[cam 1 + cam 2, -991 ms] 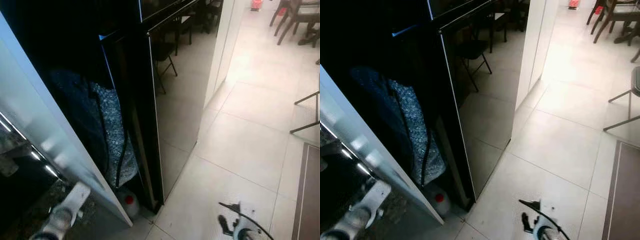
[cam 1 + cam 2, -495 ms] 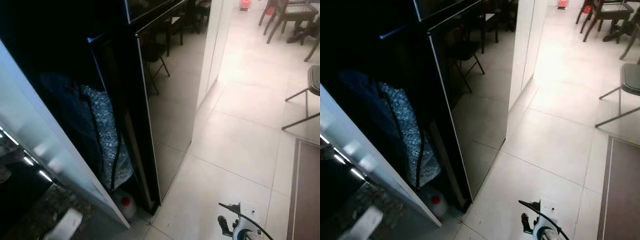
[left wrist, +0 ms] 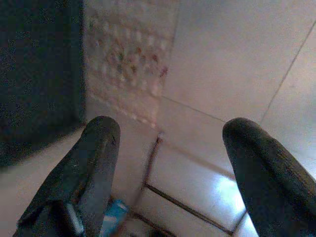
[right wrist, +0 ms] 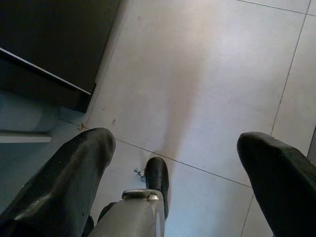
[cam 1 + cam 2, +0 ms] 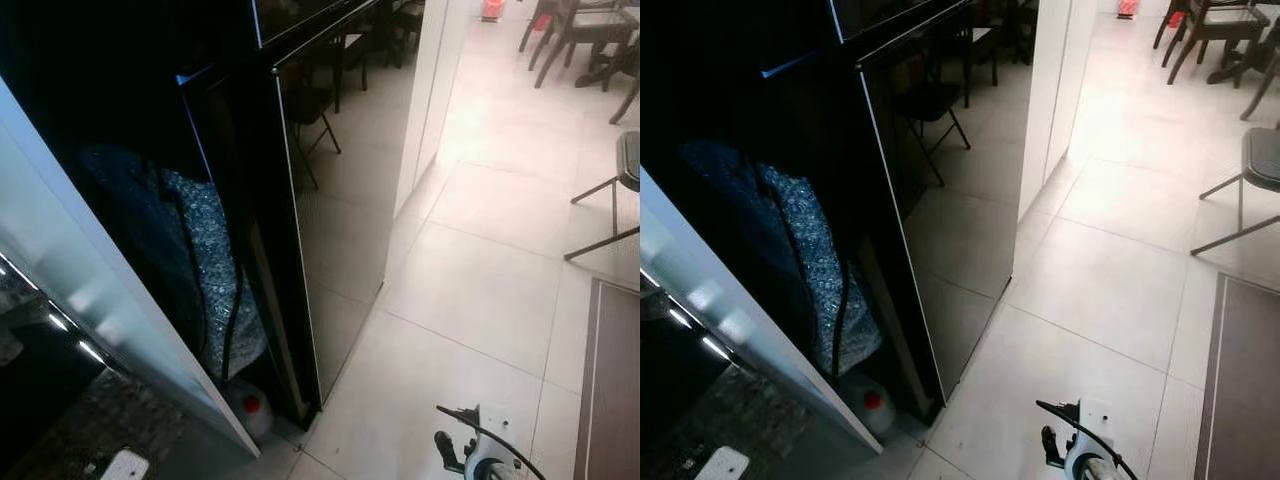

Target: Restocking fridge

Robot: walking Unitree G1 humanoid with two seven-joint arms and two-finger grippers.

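Since a second ago my head camera had swung a little to the right, and the silver left arm that had been raised at the lower left of the head view had dropped almost out of frame; only a pale corner of it showed against the speckled counter (image 5: 95, 425). Nothing among the objects had shifted.

I was standing beside the fridge (image 5: 345, 190), looking along its glossy black front, which mirrored chairs and floor tiles. Its long axis ran upright, and its front edge, a thin bright line, pointed away from me; I judged the door to be the glossy face already in view. A small white bottle with a red cap (image 5: 250, 405) stood on the floor at the fridge's foot, beside a blue-grey speckled cloth (image 5: 215, 270).

My left gripper (image 3: 168, 163) hung over the floor tiles with its fingers (image 3: 96, 163) spread wide, holding nothing. My right gripper (image 4: 182, 168) hung low on the open-floor side, likewise wide apart and empty.

By my reckoning the left arm was nearer the fridge, and the door was on the side by the open floor.
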